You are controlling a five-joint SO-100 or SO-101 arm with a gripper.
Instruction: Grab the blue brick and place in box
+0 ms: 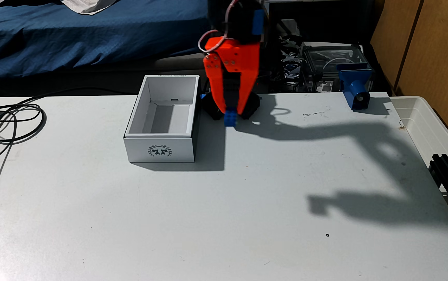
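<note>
In the fixed view the orange gripper (231, 114) hangs fingers-down from the black arm at about 12 o'clock from the table's centre, its two orange fingers (245, 89) converging toward the tips. The blue brick (230, 119) is clamped between those tips, so the tool is closed on the brick; the brick appears slightly blurred, studs facing the viewer, and its shadow lying well apart on the table (217, 216) indicates it is held above the surface. The box (160, 150) stands on the table at 9 o'clock from the gripper, just beside it but apart from it, open at the top with a bare white interior and a dark wreath-like emblem on the short wall nearest the viewer. The brick is outside the box, off its right-hand long wall. A loop of black cable (14, 121) lies at 9 o'clock near the table's left edge. A blue printed mount (355, 86) sits at 2 o'clock on the far edge, and a translucent white bin (433, 127) borders the table at 3 o'clock. The arm's shadow stretches across the surface toward 4 o'clock
</note>
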